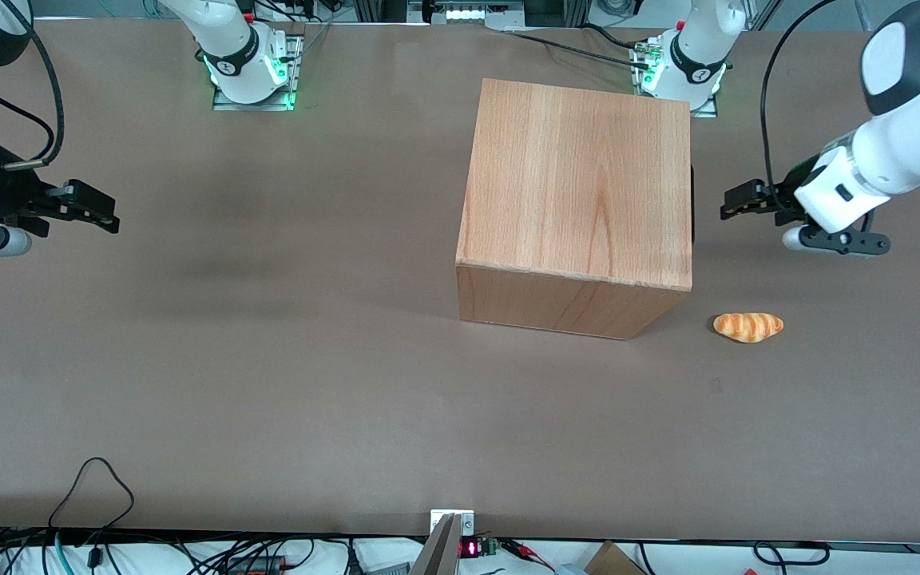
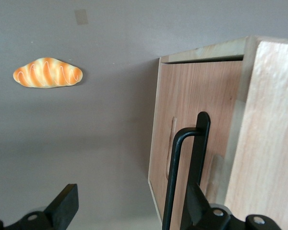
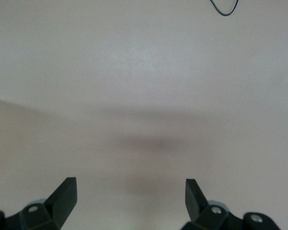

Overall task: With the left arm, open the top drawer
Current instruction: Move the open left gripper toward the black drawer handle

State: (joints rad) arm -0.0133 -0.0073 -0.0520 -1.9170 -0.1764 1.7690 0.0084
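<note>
The wood-grain cabinet (image 1: 580, 200) stands on the table, its drawer side facing the working arm's end. From the front view only a black sliver of the handle (image 1: 692, 204) shows. In the left wrist view the top drawer (image 2: 216, 110) sits flush in the cabinet (image 2: 271, 134), shut, with its black bar handle (image 2: 175, 163) standing out from the panel. My left gripper (image 1: 735, 201) (image 2: 132, 206) hovers a short gap in front of that handle, level with it. It is open and holds nothing. One finger (image 2: 65, 206) is over bare table, and the other finger (image 2: 197, 203) overlaps the handle.
A striped orange bread roll (image 1: 748, 327) (image 2: 47, 73) lies on the brown table (image 1: 268, 359), nearer the front camera than my gripper and beside the cabinet's front corner. Cables hang along the table's near edge (image 1: 93, 479).
</note>
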